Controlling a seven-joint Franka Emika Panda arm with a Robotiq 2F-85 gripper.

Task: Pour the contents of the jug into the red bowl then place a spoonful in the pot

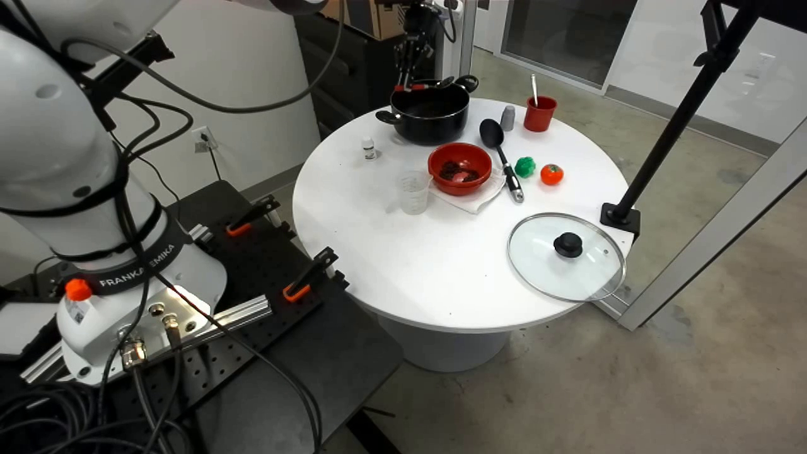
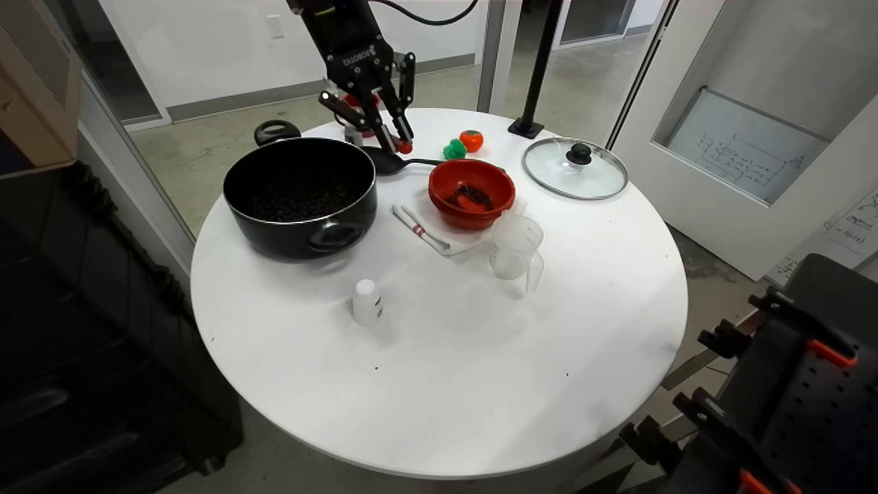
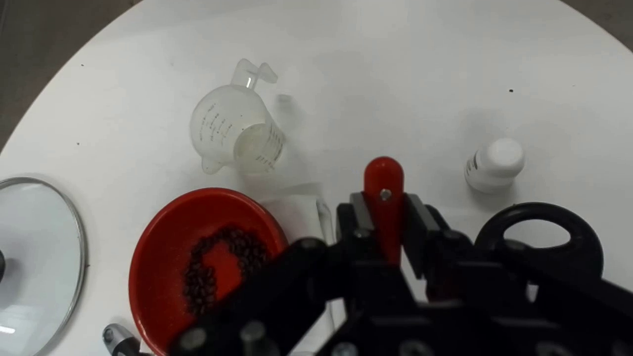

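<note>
My gripper (image 3: 384, 202) is shut on a red-handled spoon (image 3: 384, 173), the handle end standing out past the fingertips. In an exterior view, the spoon's dark head (image 1: 446, 82) shows near the far rim of the black pot (image 1: 432, 120). Dark beans lie inside the pot (image 2: 302, 240), seen in an exterior view. The red bowl (image 3: 153, 237) holds a patch of dark beans with bare red bottom showing among them; in the wrist view it sits left of my gripper. Beside the bowl, the clear jug (image 3: 222, 118) stands upright with no beans visible in it.
A white bottle (image 2: 367, 302) stands in front of the pot. Around the bowl lie a black ladle (image 1: 501, 151), a green toy (image 1: 524, 167), a tomato (image 1: 551, 174) and a napkin (image 1: 476, 200). The glass lid (image 1: 529, 252), red cup (image 1: 540, 115) and black pole (image 1: 668, 126) are farther off.
</note>
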